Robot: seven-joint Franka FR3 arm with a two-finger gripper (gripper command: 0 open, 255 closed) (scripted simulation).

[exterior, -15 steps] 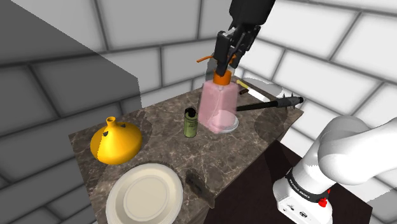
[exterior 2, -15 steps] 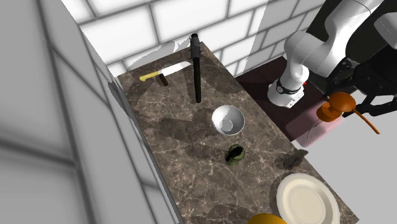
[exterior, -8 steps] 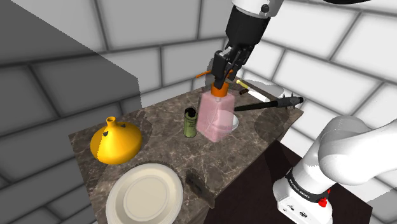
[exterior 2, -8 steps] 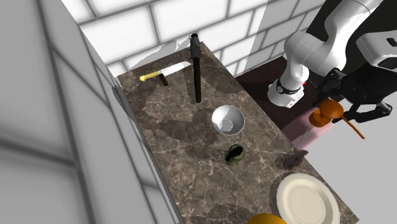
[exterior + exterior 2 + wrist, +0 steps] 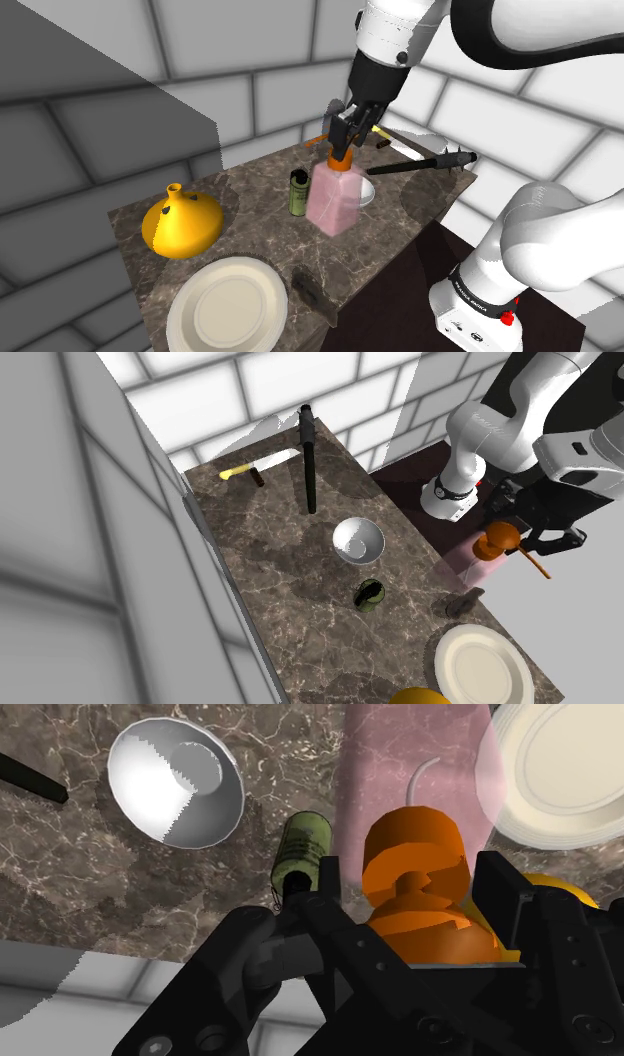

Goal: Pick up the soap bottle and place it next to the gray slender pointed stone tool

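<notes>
Soap bottle (image 5: pixel 335 198), pink and see-through with an orange pump, hangs tilted from the end effector (image 5: pixel 345 135), whose black fingers are clenched on the pump. In the wrist view the fingers (image 5: pixel 322 894) press on either side of the orange pump, and the pink body points down toward the brown marble worktop (image 5: pixel 250 200). In the shoulder view the bottle sits between a small green can (image 5: pixel 298 192) and a white bowl (image 5: pixel 368 190), partly covering the bowl. A small grey pointed tool (image 5: pixel 308 287) lies near the worktop's edge beside a cream plate (image 5: pixel 228 305), well apart from the bottle. A long black rod (image 5: pixel 415 164) lies beyond the bowl, and a yellow vessel (image 5: pixel 182 220) stands at the shoulder view's left.
</notes>
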